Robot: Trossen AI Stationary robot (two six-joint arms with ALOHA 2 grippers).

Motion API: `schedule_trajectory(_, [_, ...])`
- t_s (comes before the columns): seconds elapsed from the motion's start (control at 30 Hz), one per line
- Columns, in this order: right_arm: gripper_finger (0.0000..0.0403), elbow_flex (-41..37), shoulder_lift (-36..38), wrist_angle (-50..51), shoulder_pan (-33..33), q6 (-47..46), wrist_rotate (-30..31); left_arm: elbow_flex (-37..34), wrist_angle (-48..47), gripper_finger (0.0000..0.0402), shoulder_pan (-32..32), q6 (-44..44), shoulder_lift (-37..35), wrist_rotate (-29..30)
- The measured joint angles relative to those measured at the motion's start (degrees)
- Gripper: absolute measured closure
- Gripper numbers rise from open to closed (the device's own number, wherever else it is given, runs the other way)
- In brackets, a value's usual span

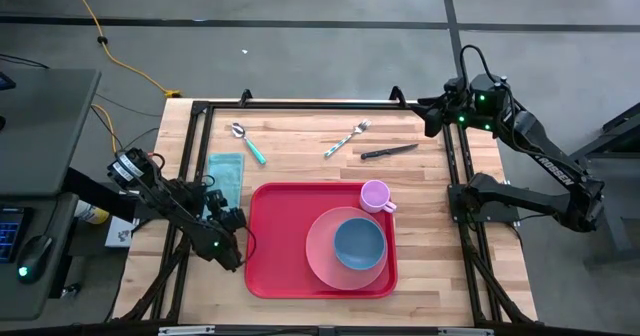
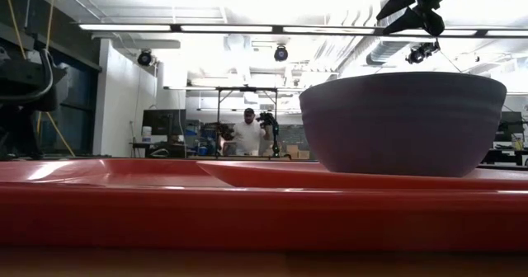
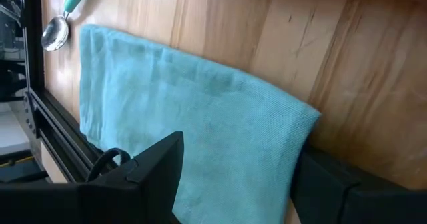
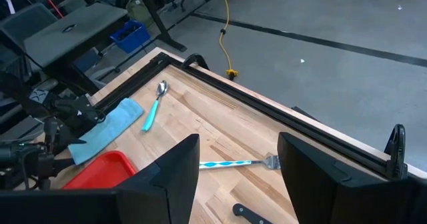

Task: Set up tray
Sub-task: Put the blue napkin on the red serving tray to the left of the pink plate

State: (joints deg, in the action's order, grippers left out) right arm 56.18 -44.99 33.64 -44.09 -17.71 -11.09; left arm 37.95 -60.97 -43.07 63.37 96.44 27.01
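Observation:
The red tray (image 1: 275, 266) lies at the table's near middle. On it rest a pink plate (image 1: 320, 258) with a blue bowl (image 1: 358, 244) and a pink cup (image 1: 375, 194). A teal cloth (image 1: 226, 174) lies flat on the wood left of the tray. My left gripper (image 1: 224, 216) is low at the cloth's near end, open. In the left wrist view its left finger is over the cloth (image 3: 200, 111) and its right finger at the cloth's edge. My right gripper (image 1: 434, 116) hangs open and high over the far right corner, with nothing between its fingers (image 4: 180, 171).
A spoon with a teal handle (image 1: 248, 143), a fork with a blue-white handle (image 1: 347, 139) and a dark knife (image 1: 388, 151) lie on the bare wood beyond the tray. A black frame rail (image 1: 190, 166) runs along the table's left edge beside the cloth.

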Motion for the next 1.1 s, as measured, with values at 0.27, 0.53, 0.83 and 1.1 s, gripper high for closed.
schedule_trajectory(0.27, [0.0221,0.00,0.00,0.00,0.00,-0.23,-0.26,-0.09,2.03,0.0224,0.00,-0.08,0.04,-0.36])
schedule_trajectory(0.53, [0.0221,0.00,0.00,-0.01,0.00,-0.25,-1.07,-0.37,4.74,0.0384,-0.02,-0.31,0.12,-1.24])
schedule_trajectory(0.83, [0.0221,0.00,0.00,-0.02,0.01,-0.25,-1.11,0.17,4.39,0.0388,0.13,1.19,-1.98,-3.58])
schedule_trajectory(1.1, [0.0221,0.00,0.02,-0.03,0.00,-0.07,-1.11,1.15,-0.76,0.0388,0.10,4.08,-9.56,-7.07])
